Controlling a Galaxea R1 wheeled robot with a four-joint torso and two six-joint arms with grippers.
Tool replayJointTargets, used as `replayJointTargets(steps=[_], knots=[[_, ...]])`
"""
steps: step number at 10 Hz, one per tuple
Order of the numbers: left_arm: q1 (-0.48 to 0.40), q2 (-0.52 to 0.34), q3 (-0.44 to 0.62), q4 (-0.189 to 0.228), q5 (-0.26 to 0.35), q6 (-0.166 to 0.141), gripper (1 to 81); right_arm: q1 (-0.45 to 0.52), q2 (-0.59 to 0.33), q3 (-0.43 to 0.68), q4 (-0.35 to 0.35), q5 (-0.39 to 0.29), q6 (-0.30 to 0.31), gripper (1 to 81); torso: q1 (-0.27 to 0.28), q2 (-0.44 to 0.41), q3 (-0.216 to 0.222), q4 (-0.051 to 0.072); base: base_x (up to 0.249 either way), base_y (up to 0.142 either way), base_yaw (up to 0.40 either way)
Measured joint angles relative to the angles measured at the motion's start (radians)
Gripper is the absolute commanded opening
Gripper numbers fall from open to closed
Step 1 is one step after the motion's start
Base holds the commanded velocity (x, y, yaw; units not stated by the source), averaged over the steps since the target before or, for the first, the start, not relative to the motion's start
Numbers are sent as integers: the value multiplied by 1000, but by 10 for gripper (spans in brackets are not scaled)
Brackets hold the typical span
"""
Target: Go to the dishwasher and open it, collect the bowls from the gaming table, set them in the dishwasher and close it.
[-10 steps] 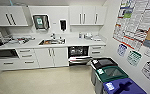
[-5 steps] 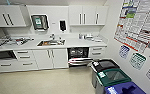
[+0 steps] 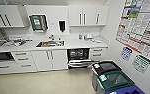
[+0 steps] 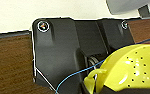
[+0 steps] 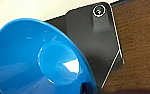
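Observation:
The dishwasher (image 3: 77, 55) sits under the white counter, right of the sink. Its door is dropped open and a rack shows in the dark interior. In the left wrist view a pale yellow-green bowl (image 4: 133, 67) with small holes sits close against my left gripper (image 4: 98, 86), which is shut on it. In the right wrist view a bright blue bowl (image 5: 41, 60) is tilted on its side, with my right gripper (image 5: 87, 87) shut on its rim. A brown wood-grain surface lies below both bowls. The gaming table is out of view.
White base cabinets (image 3: 49, 60) and drawers run along the far wall under a counter with a sink (image 3: 50, 44). Waste bins with black, green and blue lids (image 3: 111, 78) stand at the right wall under posters. Pale floor (image 3: 46, 81) lies between me and the cabinets.
The head view has shifted only slightly. The dishwasher stays open and both bowls stay in the grippers.

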Motion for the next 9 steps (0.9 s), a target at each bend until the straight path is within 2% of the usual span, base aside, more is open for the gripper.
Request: replayJointTargets(steps=[2,6,9], knots=[[-1,-3,0,0,-1,0,10,0,2,0,0,-1,0,10,0,0,0,0,138,0,0],[2,6,5,0,0,0,10,3,-8,-4,0,-7,0,10,-1,0,0,0,124,67,0],[-3,-17,-9,-1,-1,0,10,6,18,9,-1,0,0,10,0,0,0,0,111,78,0]])
